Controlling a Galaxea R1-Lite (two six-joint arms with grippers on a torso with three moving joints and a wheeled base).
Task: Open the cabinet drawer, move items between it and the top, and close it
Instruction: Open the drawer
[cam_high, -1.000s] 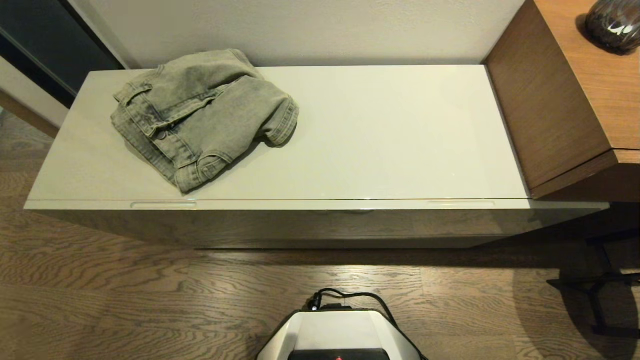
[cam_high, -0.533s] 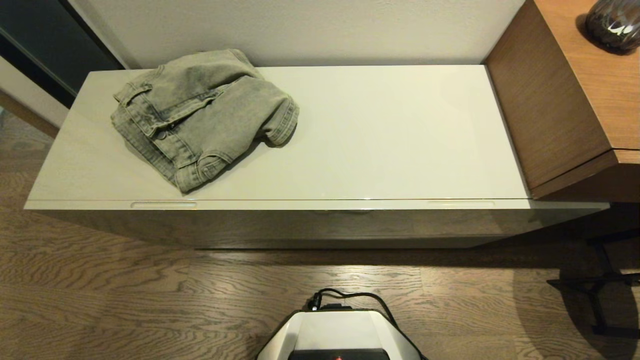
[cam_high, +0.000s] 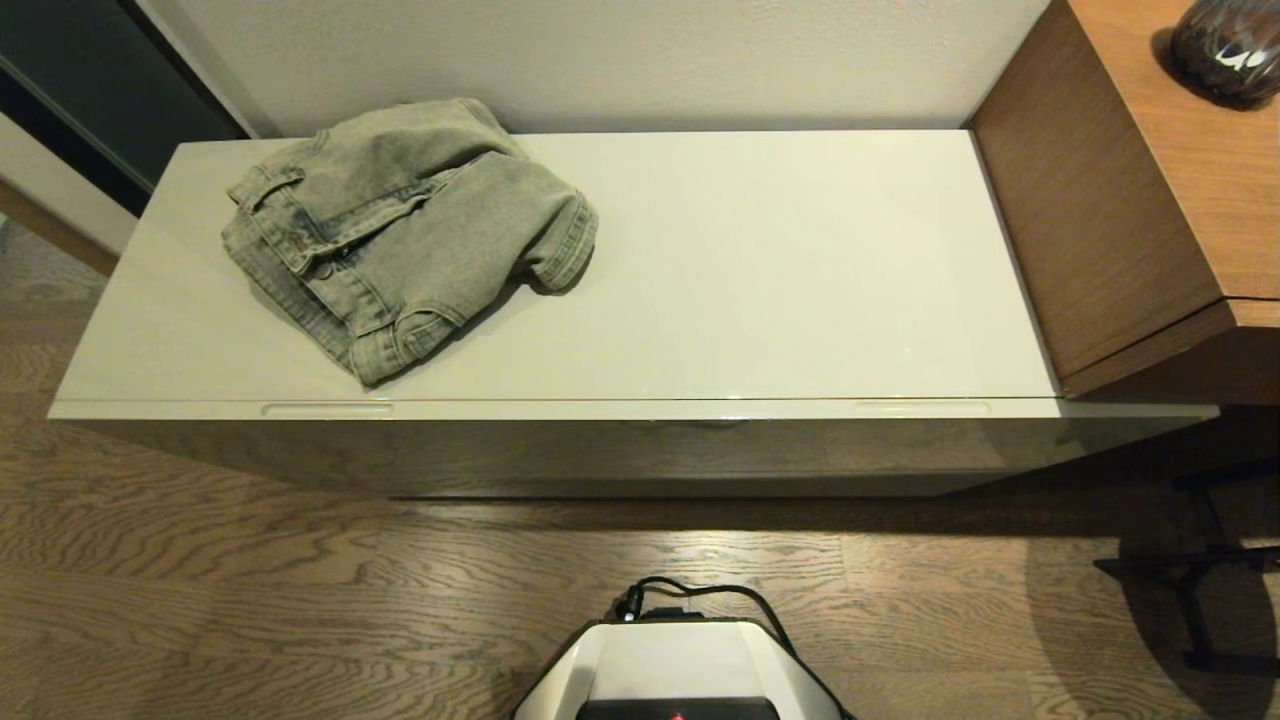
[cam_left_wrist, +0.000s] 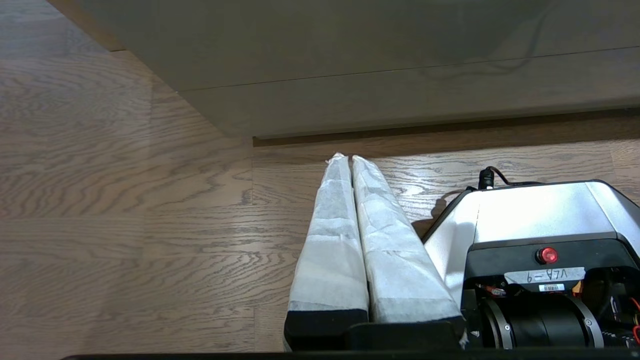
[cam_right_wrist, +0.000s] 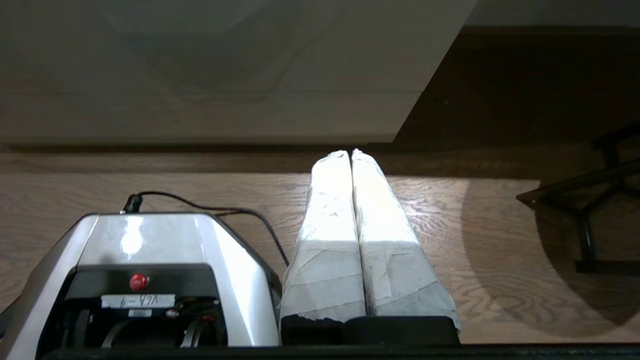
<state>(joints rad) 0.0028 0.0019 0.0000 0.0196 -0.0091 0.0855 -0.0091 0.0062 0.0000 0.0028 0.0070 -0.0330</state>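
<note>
A folded grey-green denim garment (cam_high: 400, 235) lies on the left part of the cream-white top (cam_high: 780, 270) of the low cabinet. The cabinet drawer (cam_high: 640, 450) is closed, with its two slim handle recesses (cam_high: 327, 409) at the front edge. No white cloth shows. Neither arm appears in the head view. In the left wrist view my left gripper (cam_left_wrist: 349, 159) hangs shut and empty over the floor before the cabinet. My right gripper (cam_right_wrist: 350, 153) is likewise shut and empty, low beside the robot's base (cam_right_wrist: 145, 260).
A taller brown wood-grain unit (cam_high: 1150, 180) adjoins the cabinet's right end, with a dark round object (cam_high: 1228, 45) on it. A black metal stand (cam_high: 1200, 580) stands on the wooden floor at the right. The robot's base (cam_high: 680, 670) faces the cabinet's middle.
</note>
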